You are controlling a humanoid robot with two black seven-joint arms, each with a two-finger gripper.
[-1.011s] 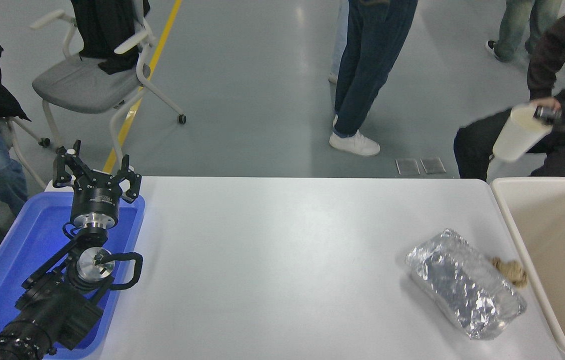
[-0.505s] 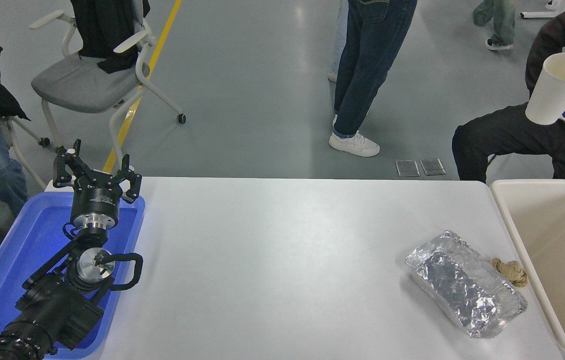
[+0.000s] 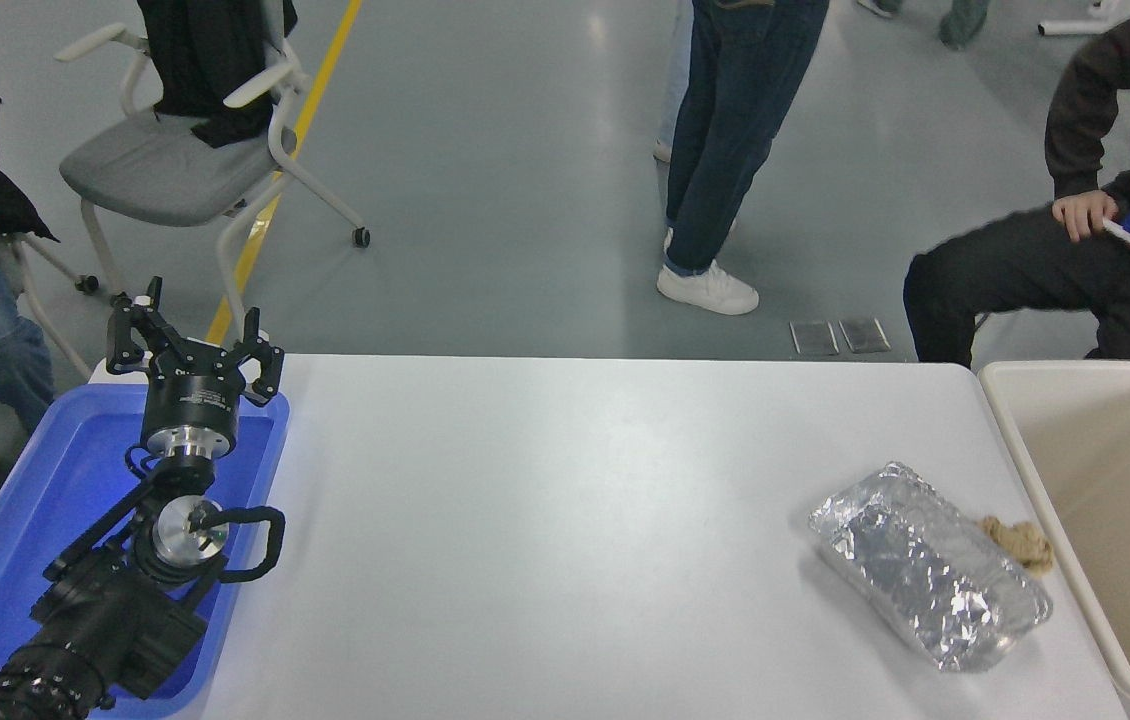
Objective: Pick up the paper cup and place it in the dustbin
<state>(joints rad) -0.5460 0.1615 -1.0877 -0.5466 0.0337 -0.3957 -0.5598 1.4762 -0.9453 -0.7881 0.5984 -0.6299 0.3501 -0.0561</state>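
A: Though the task names a paper cup, I can't find it anywhere in the view, neither on the table nor in the part of the bin that shows.

B: And the dustbin (image 3: 1025, 460)?

A: It stands at the table's right edge, cream-beige, cut off by the picture's border. Only bare inner walls show.

B: What lies nearest it?

A: A crumpled brown paper wad (image 3: 1023, 541) on the white table (image 3: 545, 520), just beside the bin's rim and touching the right long side of a crinkled silver foil tray (image 3: 928, 576). The middle of the tabletop is plain white with soft glare.

B: The robot?

A: The left gripper (image 3: 193, 350) hangs over the far end of a blue tray (image 3: 15, 520) at the table's left edge, fingers spread, nothing between them. The right arm is out of sight.

B: Beyond the table?

A: A grey glossy floor with a yellow line (image 3: 285, 160), a grey wheeled chair (image 3: 175, 165) draped with dark clothing, a standing person (image 3: 725, 140) in jeans and white shoes, and a seated person (image 3: 1105, 240) in black at the upper right.
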